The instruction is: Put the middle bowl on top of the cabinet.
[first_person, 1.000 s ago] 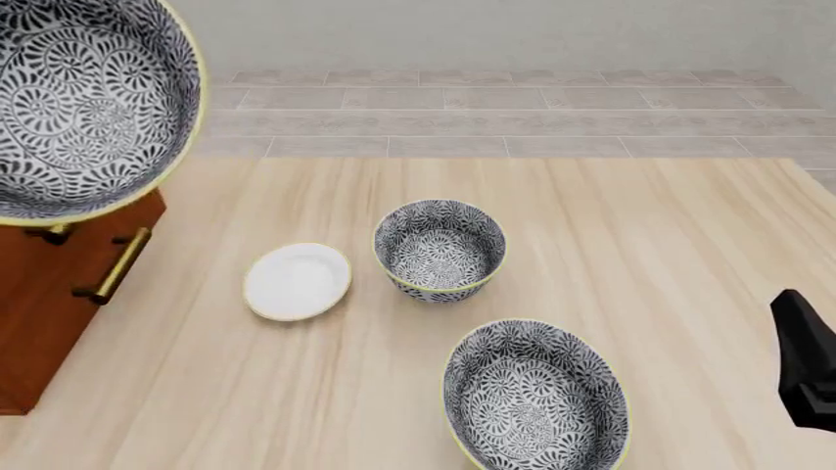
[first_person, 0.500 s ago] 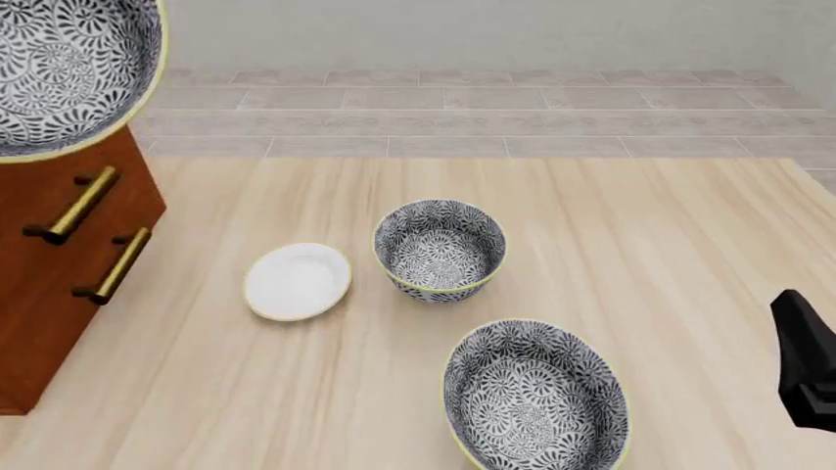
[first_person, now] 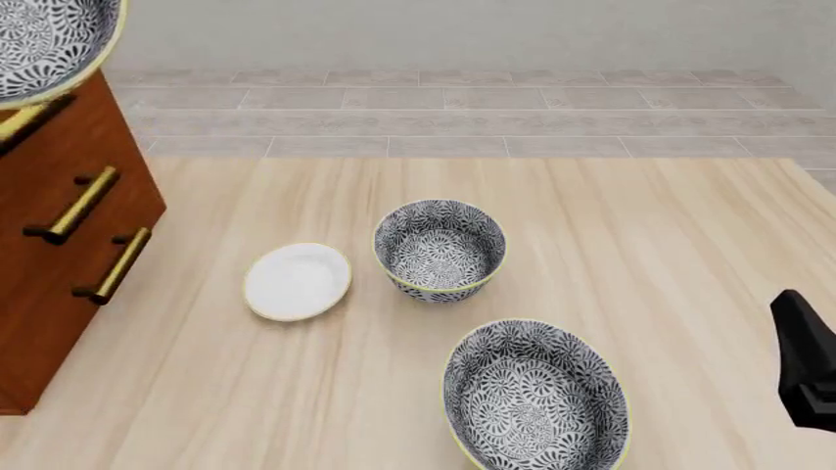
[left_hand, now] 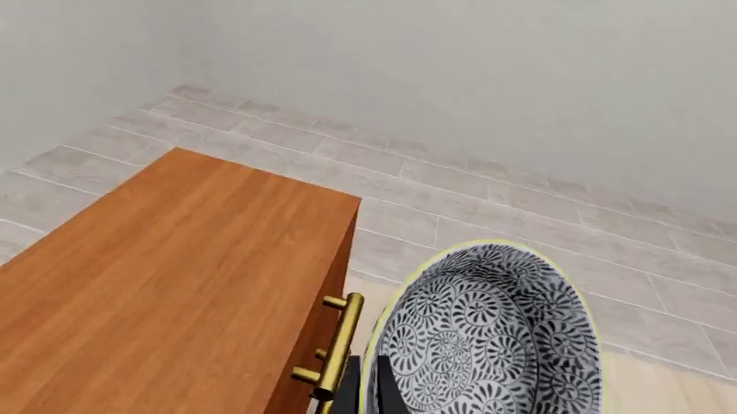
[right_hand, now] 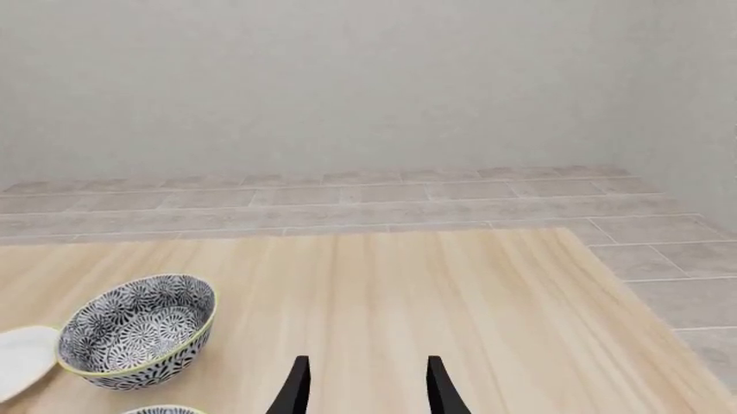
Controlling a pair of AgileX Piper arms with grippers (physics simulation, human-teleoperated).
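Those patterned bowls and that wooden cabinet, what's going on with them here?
The left arm's end effector grips a patterned bowl by its rim, carrying it beside the cabinet, level with its bare top, not yet set down. On the table sit a white plate, a deeper bowl and a wide bowl. The right end effector hangs open over the table, holding nothing.
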